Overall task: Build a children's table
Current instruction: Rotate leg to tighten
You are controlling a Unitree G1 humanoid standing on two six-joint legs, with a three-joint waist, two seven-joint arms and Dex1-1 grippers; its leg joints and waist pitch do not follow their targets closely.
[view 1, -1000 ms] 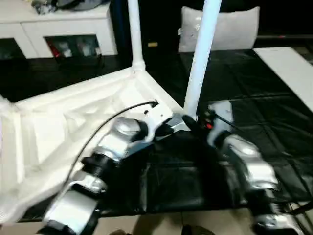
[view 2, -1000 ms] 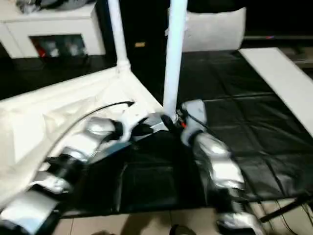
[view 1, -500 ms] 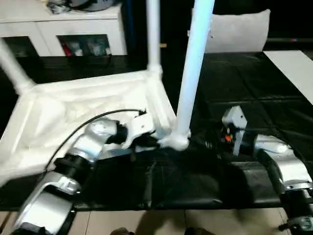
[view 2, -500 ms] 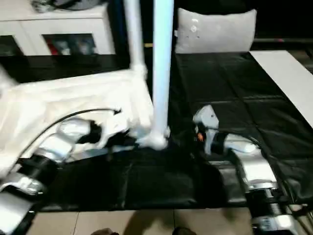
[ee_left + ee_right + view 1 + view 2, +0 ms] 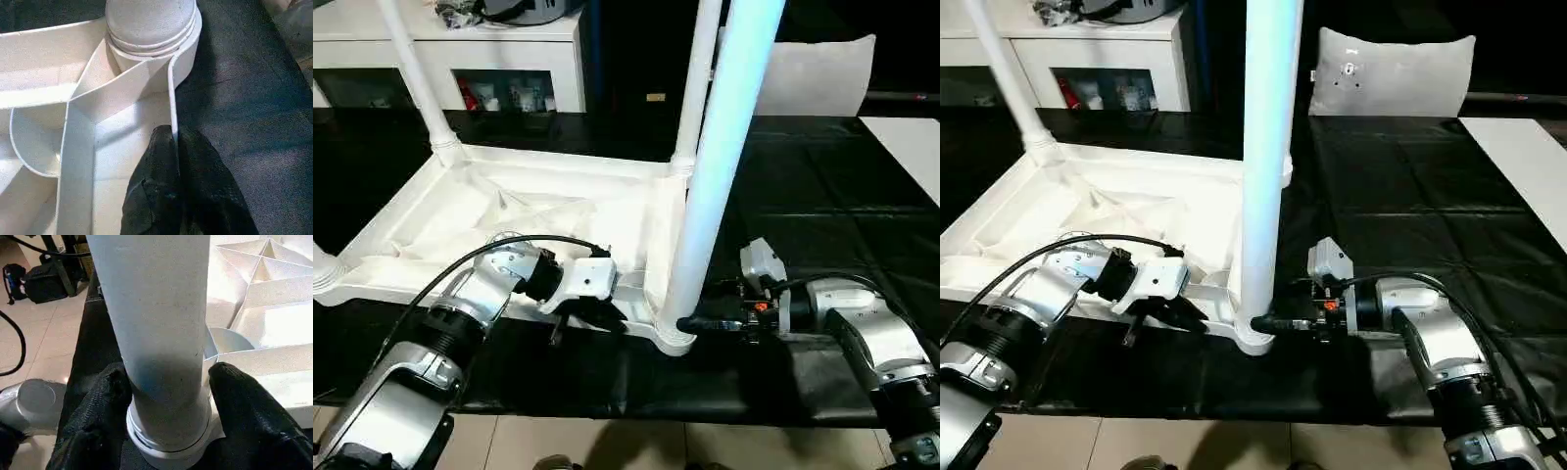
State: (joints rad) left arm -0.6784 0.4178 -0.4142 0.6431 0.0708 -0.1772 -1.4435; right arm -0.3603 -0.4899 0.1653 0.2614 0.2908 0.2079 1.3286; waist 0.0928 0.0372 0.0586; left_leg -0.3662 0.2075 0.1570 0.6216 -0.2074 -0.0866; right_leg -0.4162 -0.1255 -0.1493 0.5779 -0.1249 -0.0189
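Two silver robot arms work on an upturned children's table, a white plastic piece lying with its ribbed underside facing up on a black mat spread over a raised work surface. Legs rise from its corner sockets; the nearest leg stands upright between the two arms. The left gripper has its black fingers pressed together on the thin outer wall of the tabletop, one finger on the inside of the rim and one on the outside, just beside the socket that holds the nearest leg. The right gripper has its fingers spread to either side of that leg's base, right above the socket collar, each finger close against the round shaft or touching it; I cannot tell whether they squeeze it. A black cable loops over the left forearm. Beyond the table stand a white cabinet with glass doors and a pale cushion, and a flat white board lies on the mat off to the right.
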